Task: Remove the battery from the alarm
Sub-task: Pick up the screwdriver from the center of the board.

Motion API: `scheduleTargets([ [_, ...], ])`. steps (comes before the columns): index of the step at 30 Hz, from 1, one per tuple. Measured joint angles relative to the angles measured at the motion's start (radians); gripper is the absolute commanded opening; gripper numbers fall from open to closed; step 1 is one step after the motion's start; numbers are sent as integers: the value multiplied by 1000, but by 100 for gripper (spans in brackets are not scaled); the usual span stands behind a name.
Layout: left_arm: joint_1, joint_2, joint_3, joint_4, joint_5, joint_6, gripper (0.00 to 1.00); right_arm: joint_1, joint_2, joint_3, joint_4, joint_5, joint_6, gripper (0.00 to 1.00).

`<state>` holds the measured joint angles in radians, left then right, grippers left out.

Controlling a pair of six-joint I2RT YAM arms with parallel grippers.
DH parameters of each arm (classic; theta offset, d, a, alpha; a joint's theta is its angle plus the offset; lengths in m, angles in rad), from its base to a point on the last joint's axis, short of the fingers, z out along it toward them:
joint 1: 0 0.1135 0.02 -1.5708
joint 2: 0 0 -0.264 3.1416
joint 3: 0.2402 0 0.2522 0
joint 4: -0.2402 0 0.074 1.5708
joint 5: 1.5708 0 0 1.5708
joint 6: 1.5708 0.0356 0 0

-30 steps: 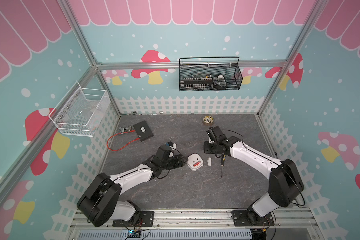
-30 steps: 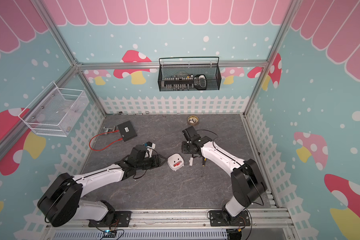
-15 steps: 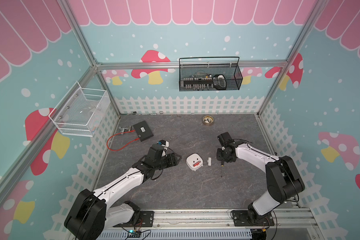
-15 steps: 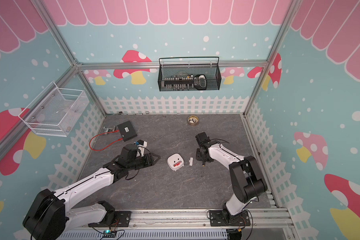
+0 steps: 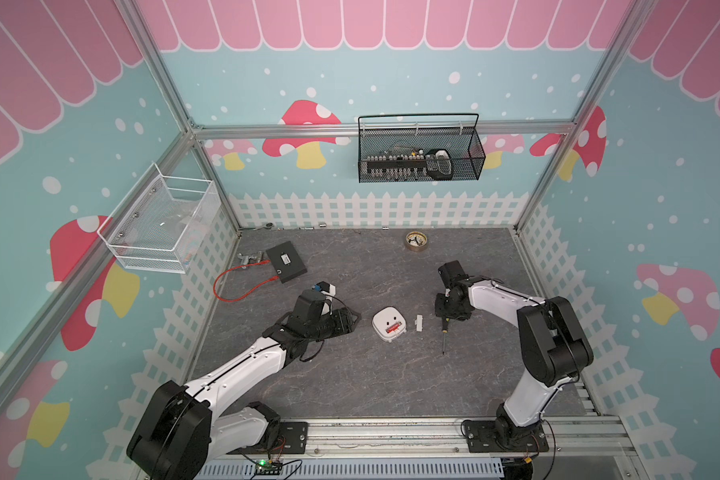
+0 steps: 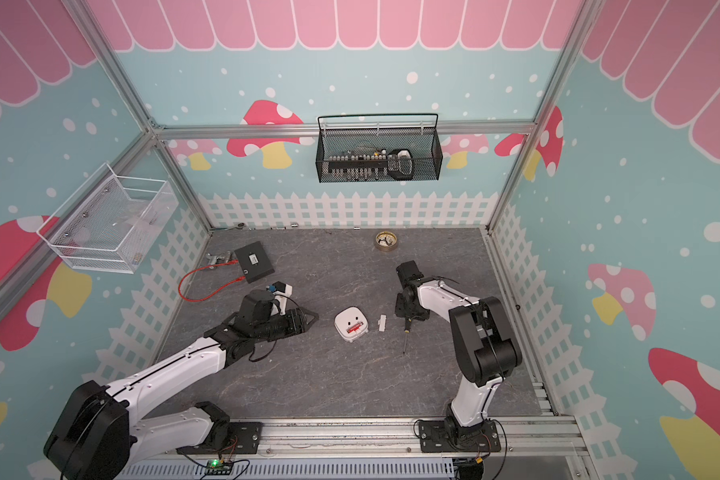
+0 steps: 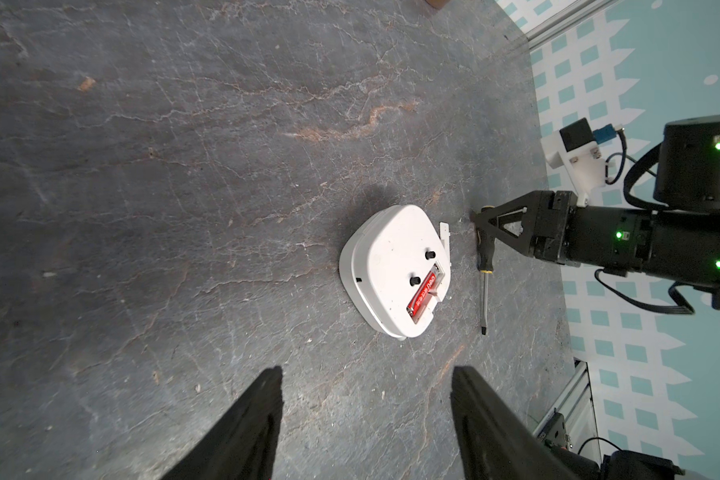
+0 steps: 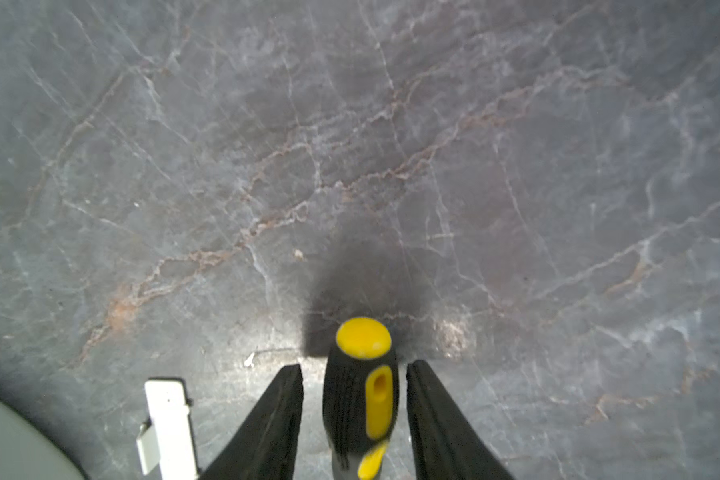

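On the grey table [image 5: 350, 382], near the middle: alarm [image 5: 385, 320], dial down, plain white back up. Holds the battery [image 7: 424, 291] in the open recess at one edge of that back, lying flat, red wrap showing. Beside the recess: two small black knobs [image 7: 431, 253]. Just beside the alarm, on the right arm's side: small white cover plate [image 5: 419, 323], flat, a narrow gap between the two. Next over: screwdriver [image 5: 444, 340], flat on the table, shaft toward the front rail. Around its black-and-yellow handle: right gripper [image 8: 355, 365], jaws parted, a gap on either side of the handle, clamping nothing. On the alarm's other side: left gripper [image 7: 366, 374], raised, pointed at the alarm, near but not touching. Jaws wide, empty.
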<state>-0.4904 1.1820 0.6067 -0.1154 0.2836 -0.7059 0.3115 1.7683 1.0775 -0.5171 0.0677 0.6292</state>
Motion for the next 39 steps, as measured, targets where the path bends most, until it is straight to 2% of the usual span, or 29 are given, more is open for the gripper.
scheduleTargets([
  [2, 0, 0, -2, 0, 0, 0, 67, -5, 26, 16, 14, -13, -7, 35],
  [4, 0, 0, -2, 0, 0, 0, 67, -8, 43, 23, 31, -24, -8, 12],
  [5, 0, 0, -2, 0, 0, 0, 67, -10, 44, 24, 36, -31, -17, 4],
  [6, 0, 0, -2, 0, 0, 0, 67, -10, 43, 24, 42, -36, -16, 0],
  [10, 1, 0, -2, 0, 1, 0, 67, -11, 0, 12, 56, -63, -8, 0],
  [12, 2, -1, -2, 0, 4, 0, 67, -11, -70, -18, 54, -79, 4, 0],
  [17, -11, -37, -2, 15, 12, -1, 72, -11, -446, -101, 112, -147, 85, 0],
  [19, -41, -60, -1, 51, 13, -2, 77, -11, -611, -155, 212, -190, 156, 0],
  [22, -113, -80, 2, 161, 30, -1, 80, -11, -763, -272, 369, -260, 270, 0],
  [27, -175, -55, 11, 366, 87, -9, 83, -10, -784, -458, 563, -347, 438, 0],
  [31, -210, 1, 28, 499, 135, -20, 82, -3, -777, -508, 647, -389, 533, 0],
  [39, -332, 143, 225, 416, 119, 97, 81, -3, -792, -486, 764, -460, 604, 0],
])
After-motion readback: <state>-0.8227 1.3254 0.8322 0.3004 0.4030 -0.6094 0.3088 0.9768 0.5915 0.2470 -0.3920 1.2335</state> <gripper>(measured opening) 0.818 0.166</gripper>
